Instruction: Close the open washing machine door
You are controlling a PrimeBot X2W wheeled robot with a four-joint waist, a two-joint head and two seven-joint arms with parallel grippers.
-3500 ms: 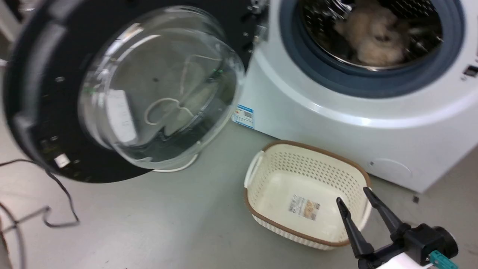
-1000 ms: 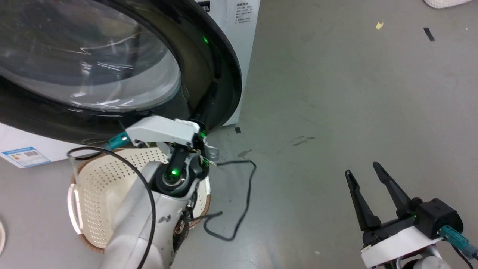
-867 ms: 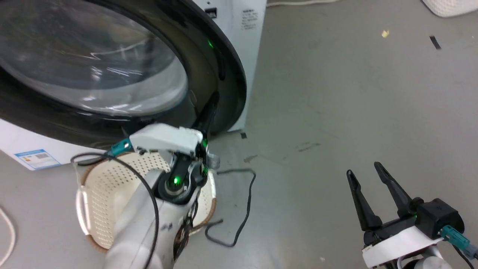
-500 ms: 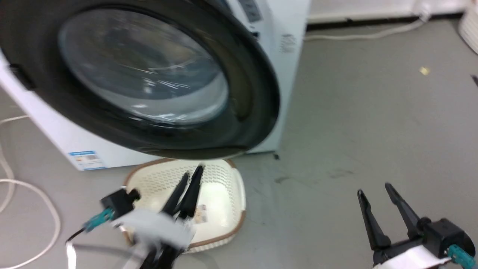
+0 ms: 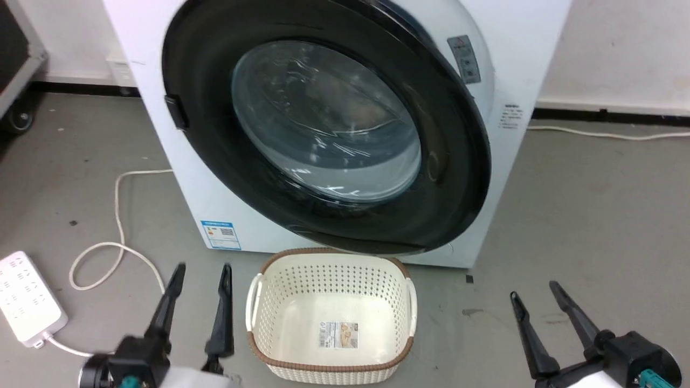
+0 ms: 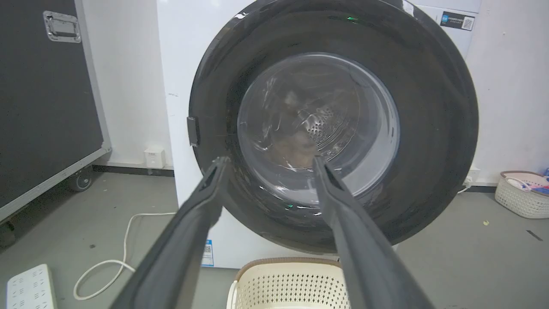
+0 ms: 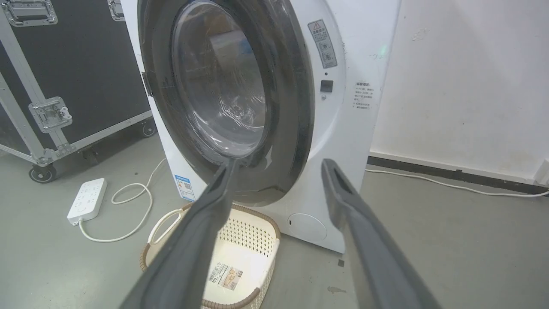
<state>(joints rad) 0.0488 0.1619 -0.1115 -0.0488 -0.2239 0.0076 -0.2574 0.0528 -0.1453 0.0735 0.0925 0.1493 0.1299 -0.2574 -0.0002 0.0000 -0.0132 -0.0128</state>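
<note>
The washing machine door [image 5: 329,124], a wide glossy black rim around clear glass, stands ajar in front of the white washer [image 5: 161,70], covering the drum. Its latch side is in view. Both grippers hang low in front of it, apart from it. My left gripper [image 5: 202,272] is at the lower left, open and empty. In the left wrist view the left gripper [image 6: 270,159] faces the door [image 6: 429,128] head-on. My right gripper [image 5: 533,291] is at the lower right, open and empty. The right wrist view has the right gripper [image 7: 279,163] before the door [image 7: 223,86], seen from its right.
An empty cream laundry basket [image 5: 331,318] sits on the grey floor just below the door, between my grippers. A white power strip [image 5: 27,302] and its looping cable [image 5: 118,215] lie at the left. A black wheeled case [image 6: 43,107] stands further left.
The door has gone from swung wide open to nearly shut. My left arm has drawn back from the door's rim to the lower left, and its fingers have spread. The camera moved.
</note>
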